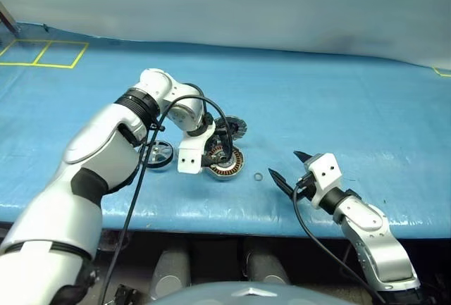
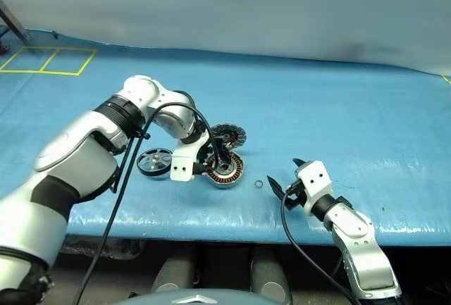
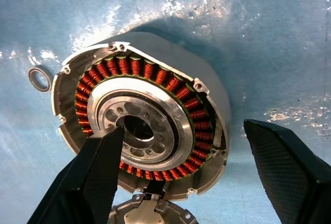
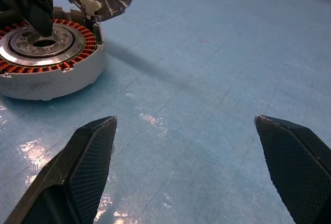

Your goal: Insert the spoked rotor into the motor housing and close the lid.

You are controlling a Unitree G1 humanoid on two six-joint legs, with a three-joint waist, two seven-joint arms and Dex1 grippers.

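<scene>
Left gripper points down over the housing, jaws apart, holding nothing; one finger sits over the silver hub, the other hangs outside the rim; copper windings are exposed. Lid stands raised at the housing's 12 o'clock, joined at the rim. Rotor lies flat on the blue mat at the housing's 9 o'clock, apart from it. Small ring rests at its 3 o'clock. Right gripper hovers further out at 3 o'clock, jaws wide, empty.

Left gripper over motor housing; spoked rotor beside.
</scene>
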